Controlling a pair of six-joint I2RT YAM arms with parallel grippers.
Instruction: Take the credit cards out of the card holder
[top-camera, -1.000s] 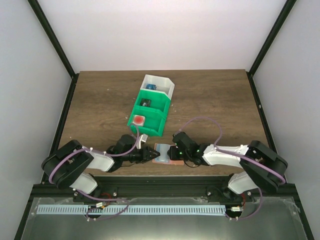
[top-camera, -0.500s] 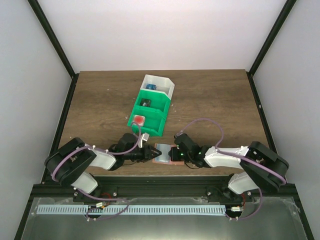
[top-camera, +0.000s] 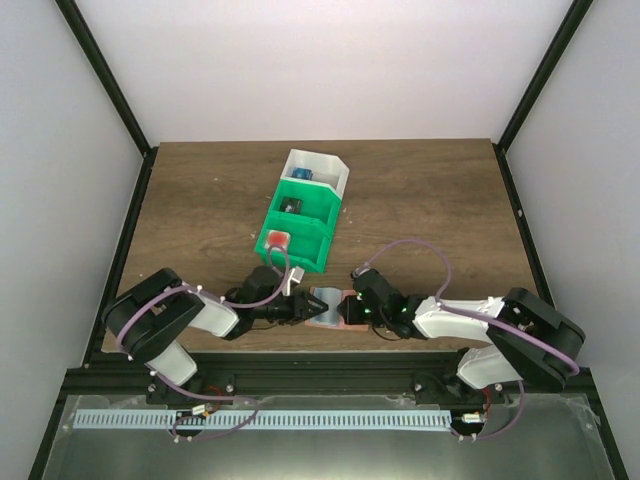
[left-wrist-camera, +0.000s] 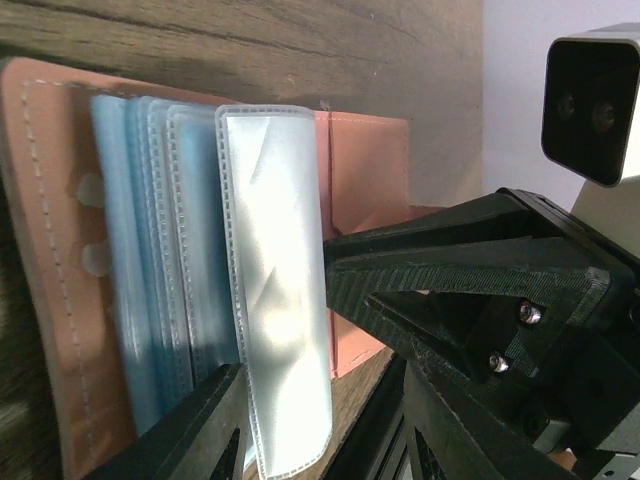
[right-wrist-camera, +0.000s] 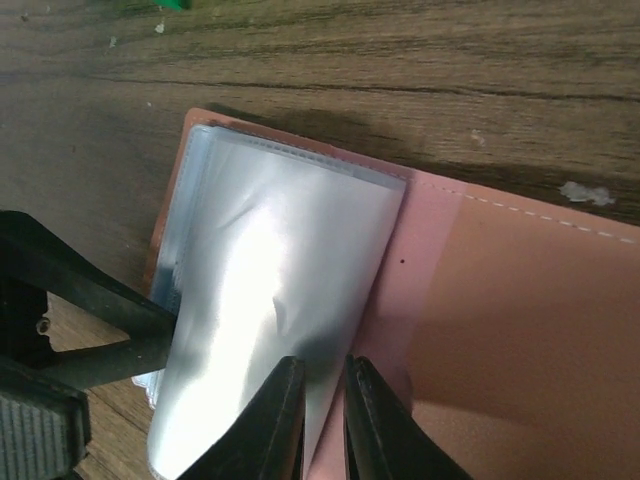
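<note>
Matt salmon leather-look card holder, pale stitching along the rim – glossy, crinkled clear plastic sleeves – dull, rough-grained brown wood table

You've got a green-and-white bin on the wooden table, lying from 1 o'clock to 7 o'clock. Its white 1 o'clock compartment holds a blue block, the middle a black block, the 7 o'clock end a red block.

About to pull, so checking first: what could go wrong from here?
1. The right jaws seem to pinch only the clear sleeve, not the credit cards; pulling may drag or flip the card holder.
2. The card holder lies near the front edge of the table and could slide off.
</note>
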